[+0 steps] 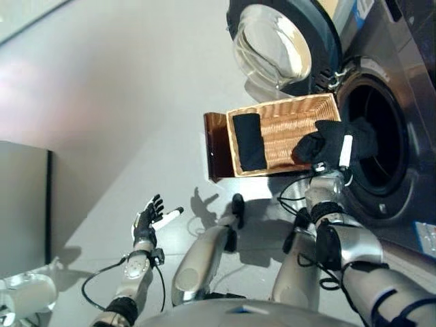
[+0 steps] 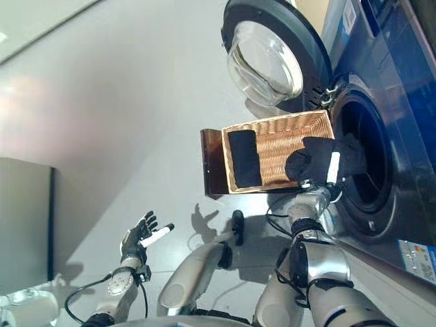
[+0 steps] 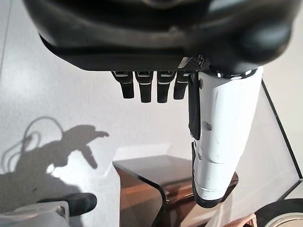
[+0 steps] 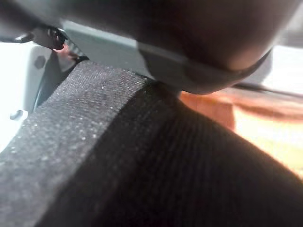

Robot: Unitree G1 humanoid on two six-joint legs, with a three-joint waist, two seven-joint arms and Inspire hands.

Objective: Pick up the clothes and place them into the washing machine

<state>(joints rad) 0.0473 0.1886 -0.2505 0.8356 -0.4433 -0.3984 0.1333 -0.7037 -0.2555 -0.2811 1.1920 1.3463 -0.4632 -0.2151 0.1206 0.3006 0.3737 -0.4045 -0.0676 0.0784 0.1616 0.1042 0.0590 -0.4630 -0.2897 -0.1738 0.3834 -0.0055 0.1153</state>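
Right hand (image 1: 338, 151) apparently grips black garment (image 1: 320, 144) at washer drum mouth (image 1: 381, 153); trailing cloth could snag wicker basket (image 1: 286, 119). Left hand (image 1: 147, 216) open, idle.

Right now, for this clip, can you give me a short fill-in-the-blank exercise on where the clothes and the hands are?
1. The right hand holds a black garment at the mouth of the ____.
2. A second black garment lies inside the wicker ____.
3. The washing machine door stands ____.
4. The left hand, low over the floor, holds ____.

Missing words: washing machine; basket; open; nothing
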